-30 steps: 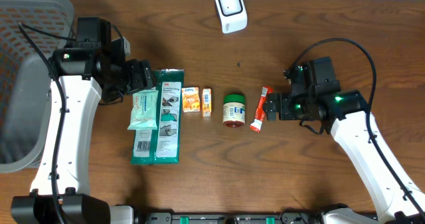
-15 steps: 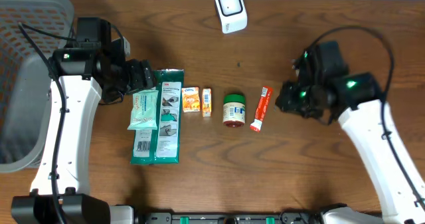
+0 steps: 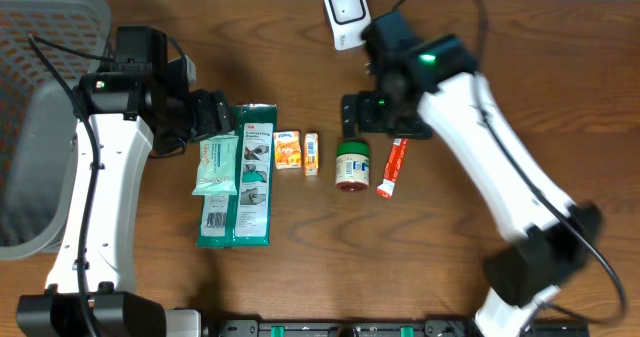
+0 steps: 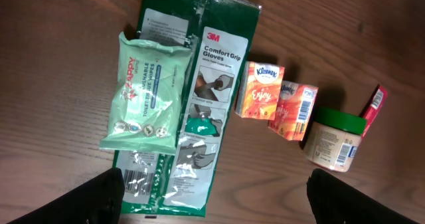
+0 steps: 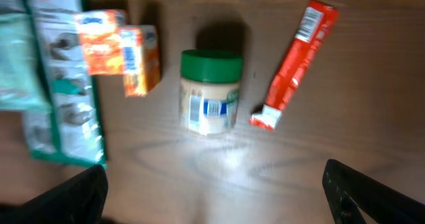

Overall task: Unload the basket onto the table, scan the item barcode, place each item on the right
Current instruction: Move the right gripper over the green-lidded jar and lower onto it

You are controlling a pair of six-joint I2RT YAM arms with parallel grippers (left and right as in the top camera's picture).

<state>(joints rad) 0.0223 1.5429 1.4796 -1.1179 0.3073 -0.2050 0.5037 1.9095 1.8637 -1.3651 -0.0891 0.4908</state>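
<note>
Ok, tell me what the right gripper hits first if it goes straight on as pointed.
Probably the green-lidded jar, roughly centred ahead of the open right gripper; depth is unclear, so it could meet bare table just beside it instead.

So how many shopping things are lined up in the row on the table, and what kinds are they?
3M Comfort Grip Gloves pack: 1
Zappy wipes pack: 1
Kleenex tissue packs: 2
Jar with green lid: 1
Red stick packet: 1
Total: 6
</note>
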